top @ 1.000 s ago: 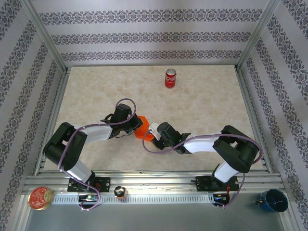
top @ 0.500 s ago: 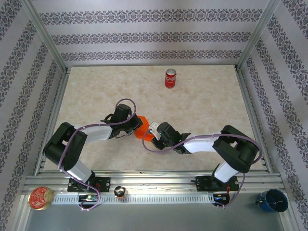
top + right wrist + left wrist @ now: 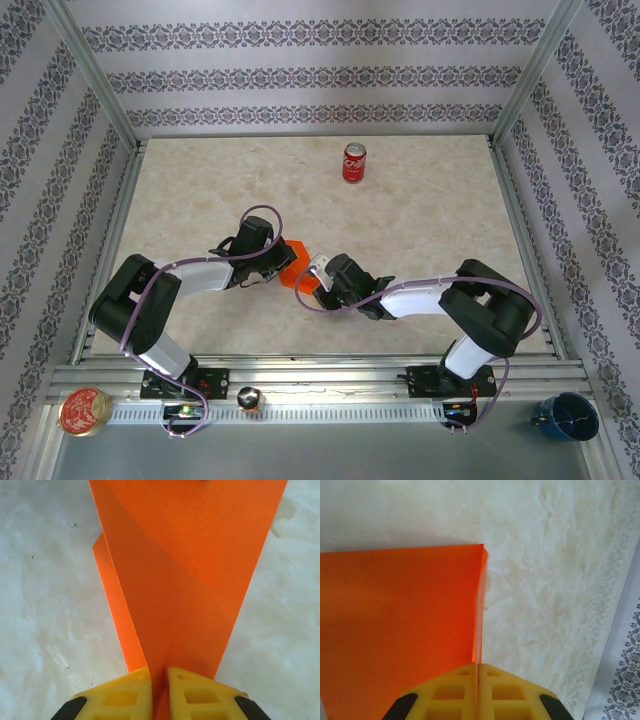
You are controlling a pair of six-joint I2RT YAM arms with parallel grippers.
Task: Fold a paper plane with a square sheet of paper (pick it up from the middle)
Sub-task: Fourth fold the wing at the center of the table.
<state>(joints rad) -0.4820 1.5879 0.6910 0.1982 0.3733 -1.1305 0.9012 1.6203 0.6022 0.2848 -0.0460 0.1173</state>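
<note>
At the middle of the bench, the folded orange paper sat between both claws. The left claw was pressed together on its edge. The right claw was still part open around its narrow folded end.

Two arms, same build: glossy black joint housings, white forearm links, black bases bolted to a slotted aluminium rail. Purple cable loops along each arm, arching free above the wrist. Left pincer has yellow moulded fingers with square recessed pockets and black shoulders behind. Right pincer identical: yellow pocketed fingers, black corners. White bracket at right wrist.
</note>
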